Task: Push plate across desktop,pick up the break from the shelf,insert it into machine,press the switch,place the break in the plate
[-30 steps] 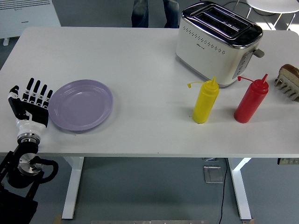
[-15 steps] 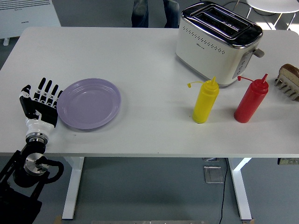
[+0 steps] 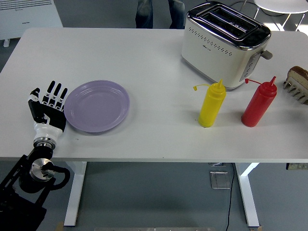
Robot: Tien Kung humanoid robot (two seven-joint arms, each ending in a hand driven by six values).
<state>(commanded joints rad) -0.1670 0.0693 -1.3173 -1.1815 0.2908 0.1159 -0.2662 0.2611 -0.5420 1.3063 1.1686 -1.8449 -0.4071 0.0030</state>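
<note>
1. White matte table, rounded corners, on white legs; grey floor beyond it.
2. Left hand comes in at the lower left: black segmented fingers with white knuckle pieces, white wrist cuff, metal joint below. Fingers are straight and extended, grasping nothing; their edge lies against the plate's left rim.
3. Plate: round, shallow, smooth lavender with a raised rim, flat on the table's left half, near the front edge.
4. Yellow squeeze bottle and red squeeze bottle: glossy plastic, conical nozzles, small tethered caps, upright side by side right of centre, apart from each other.
5. Toaster: just behind the bottles, cream body with rows of small perforations, chrome top with two long slots, lever on its right end.
6. Bread: brown-crusted slice standing in a pale toothed rack, cut off by the right edge.
7. Person's legs at the far side, top centre.
</note>
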